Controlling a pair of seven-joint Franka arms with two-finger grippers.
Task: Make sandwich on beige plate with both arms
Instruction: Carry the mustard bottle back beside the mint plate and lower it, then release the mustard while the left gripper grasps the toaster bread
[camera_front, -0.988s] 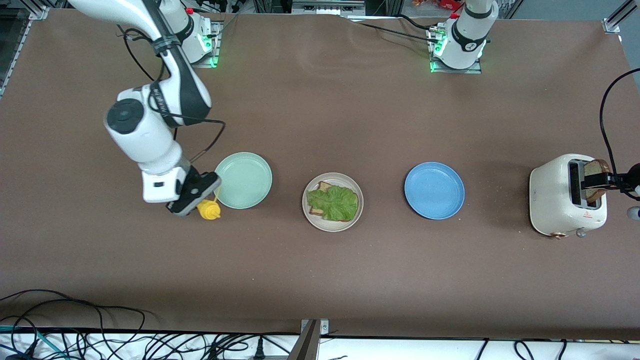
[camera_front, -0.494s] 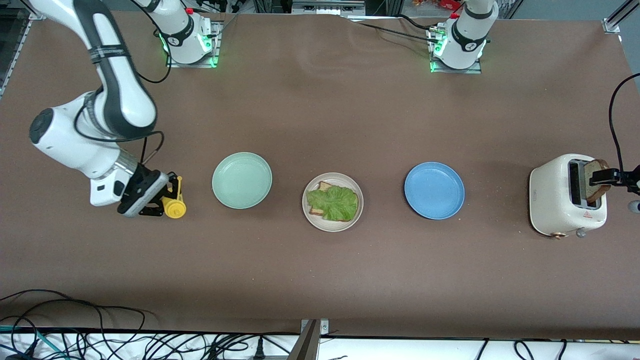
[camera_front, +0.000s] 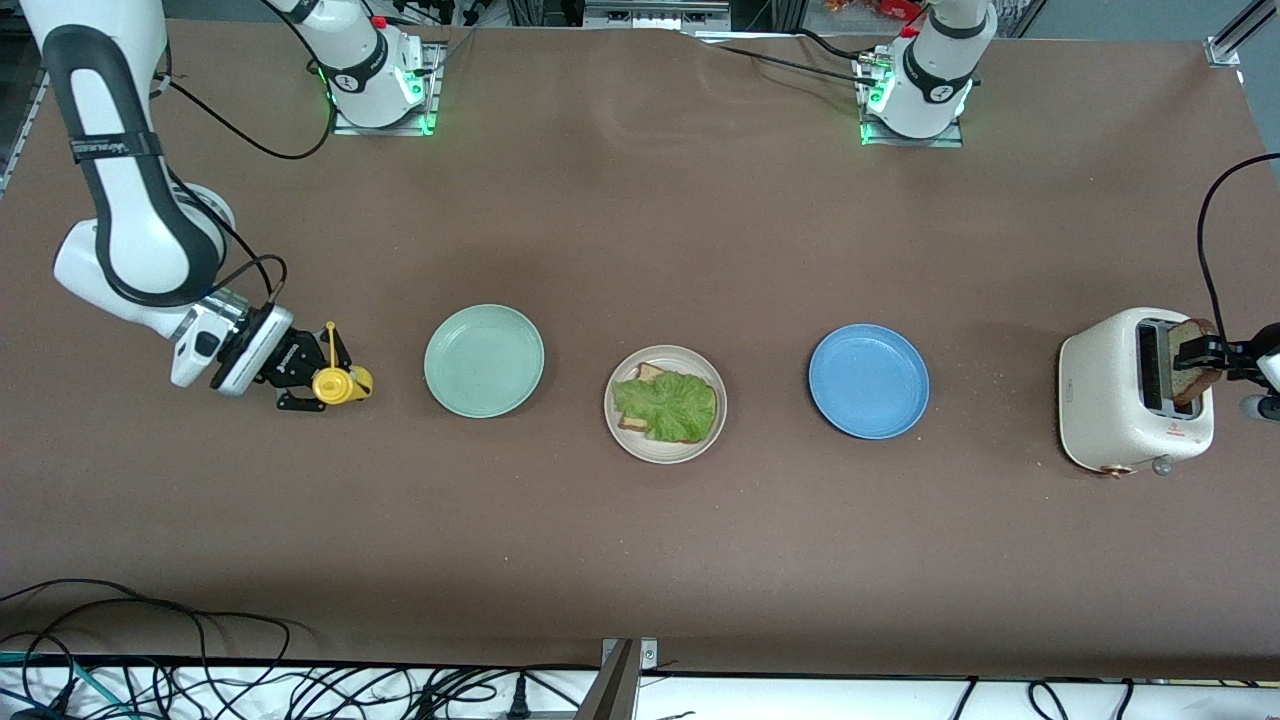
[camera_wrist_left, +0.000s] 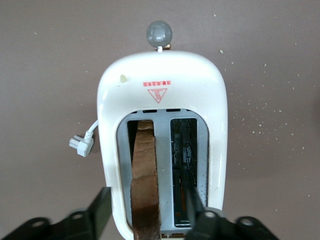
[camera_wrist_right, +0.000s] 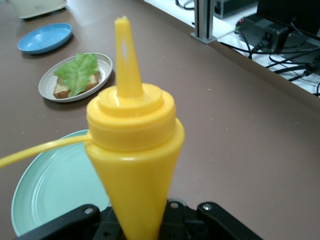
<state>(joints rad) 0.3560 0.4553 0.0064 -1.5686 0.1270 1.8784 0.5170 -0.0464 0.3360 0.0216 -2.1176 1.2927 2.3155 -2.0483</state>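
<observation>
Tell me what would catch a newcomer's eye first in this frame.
Probably the yellow squeeze bottle, held by the right gripper toward the right arm's end of the table, beside the mint-green plate. Next, the beige plate mid-table, with ruffled lettuce lying on one bread slice, uncovered. At the left arm's end, the left gripper is closing around a bread slice standing in the white toaster.

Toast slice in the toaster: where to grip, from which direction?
Grip the toast slice on its exposed top edge, coming straight down from above. It stands upright in one slot of the toaster, so only its top edge and the upper parts of its two flat faces are reachable. The left gripper already straddles them.
</observation>
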